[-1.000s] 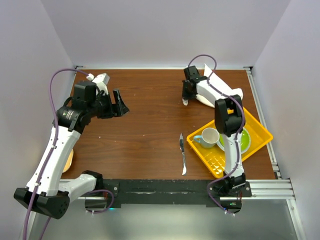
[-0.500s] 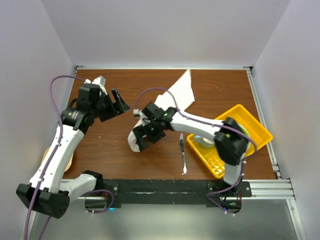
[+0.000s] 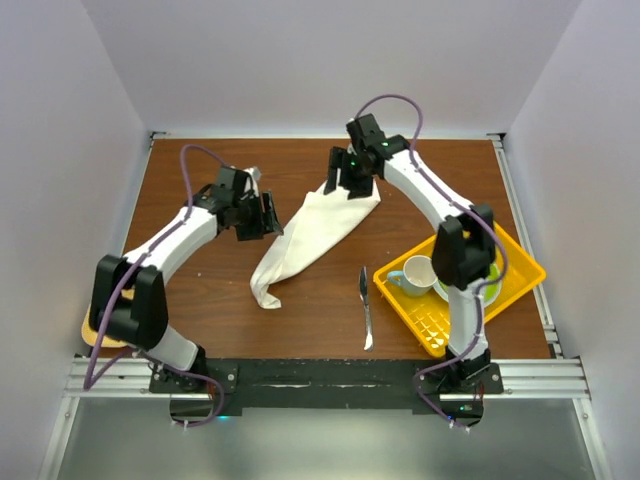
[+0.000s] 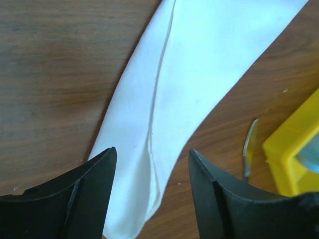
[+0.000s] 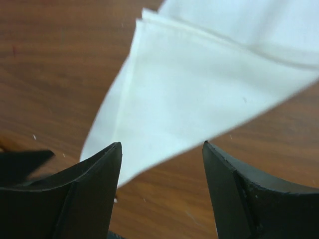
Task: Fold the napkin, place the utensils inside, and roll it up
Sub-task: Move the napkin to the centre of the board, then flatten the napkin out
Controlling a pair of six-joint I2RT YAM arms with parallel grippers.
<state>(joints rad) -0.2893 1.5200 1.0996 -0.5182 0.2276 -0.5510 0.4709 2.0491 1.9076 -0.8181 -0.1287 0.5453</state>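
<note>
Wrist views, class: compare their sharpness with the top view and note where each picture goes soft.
Top view: evenly lit, napkin and knife crisp. Left wrist view: cloth seam sharp, knife and yellow tray blurred at the edge. Right wrist view: napkin's lower edge soft.

A napkin (image 3: 310, 235) lies stretched across the middle of a table (image 3: 230, 315), running from the far centre toward the near left. The left gripper (image 3: 272, 215) hangs just beside its left edge, and the right gripper (image 3: 347, 190) hangs over its far end. A knife (image 3: 366, 305) lies right of the napkin's near end, apart from it, set front to back, just left of a tray (image 3: 425, 325) at the table's near right. In the tray, a cup (image 3: 420, 272) sits at the left with a plate (image 3: 492, 285) to its right, partly hidden by the right arm.
</note>
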